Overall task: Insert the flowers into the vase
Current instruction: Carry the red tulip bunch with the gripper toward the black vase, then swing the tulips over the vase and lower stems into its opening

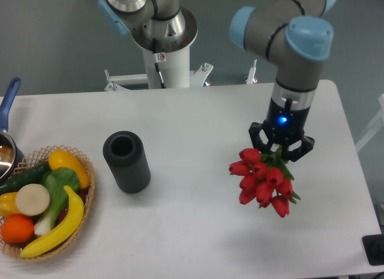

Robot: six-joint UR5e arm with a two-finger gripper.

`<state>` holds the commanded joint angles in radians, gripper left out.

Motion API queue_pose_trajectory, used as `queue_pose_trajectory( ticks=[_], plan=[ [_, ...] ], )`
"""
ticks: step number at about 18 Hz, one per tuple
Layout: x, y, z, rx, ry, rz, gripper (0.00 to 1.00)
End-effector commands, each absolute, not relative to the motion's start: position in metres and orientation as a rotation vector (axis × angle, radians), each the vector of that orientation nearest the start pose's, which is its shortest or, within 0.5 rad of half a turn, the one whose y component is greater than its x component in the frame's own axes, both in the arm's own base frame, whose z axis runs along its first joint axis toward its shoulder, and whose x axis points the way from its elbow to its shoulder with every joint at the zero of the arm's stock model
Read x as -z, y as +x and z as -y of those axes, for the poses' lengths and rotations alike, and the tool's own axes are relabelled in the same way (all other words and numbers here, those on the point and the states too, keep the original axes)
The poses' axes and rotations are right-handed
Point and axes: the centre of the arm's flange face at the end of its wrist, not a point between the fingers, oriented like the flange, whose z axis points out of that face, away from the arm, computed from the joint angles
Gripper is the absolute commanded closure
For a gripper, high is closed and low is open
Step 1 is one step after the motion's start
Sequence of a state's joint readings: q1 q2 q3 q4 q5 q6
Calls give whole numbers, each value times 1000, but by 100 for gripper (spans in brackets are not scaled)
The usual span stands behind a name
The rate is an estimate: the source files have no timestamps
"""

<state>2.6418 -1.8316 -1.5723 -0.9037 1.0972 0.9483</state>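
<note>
The flowers (262, 182), a tight bunch of red tulip buds with green leaves, hang at the right side of the table with the buds pointing toward the camera. My gripper (281, 148) is shut on their stems, which are hidden under the fingers, and appears to hold the bunch above the table. The vase (126, 161), a dark ribbed cylinder with a round open mouth, stands upright left of centre, well to the left of the gripper and apart from it.
A wicker basket (87, 171) at the front left holds a banana, an orange, a leafy vegetable and other produce. A pot with a blue handle (8, 99) sits at the left edge. The arm's white base (165, 57) stands behind the table.
</note>
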Motion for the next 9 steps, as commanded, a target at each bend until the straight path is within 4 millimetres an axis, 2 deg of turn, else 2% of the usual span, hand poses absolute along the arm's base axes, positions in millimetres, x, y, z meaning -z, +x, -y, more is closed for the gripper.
queue_pose_trajectory(
  ticks=[3, 5, 8, 9],
  plan=[
    [-436, -437, -475, 64, -2366, 30, 100],
    [-442, -429, -483, 162, -2265, 2, 100],
    [-456, -418, -489, 206, -2195, -35, 100],
    [-460, -408, -496, 221, -2176, -66, 100]
  ],
)
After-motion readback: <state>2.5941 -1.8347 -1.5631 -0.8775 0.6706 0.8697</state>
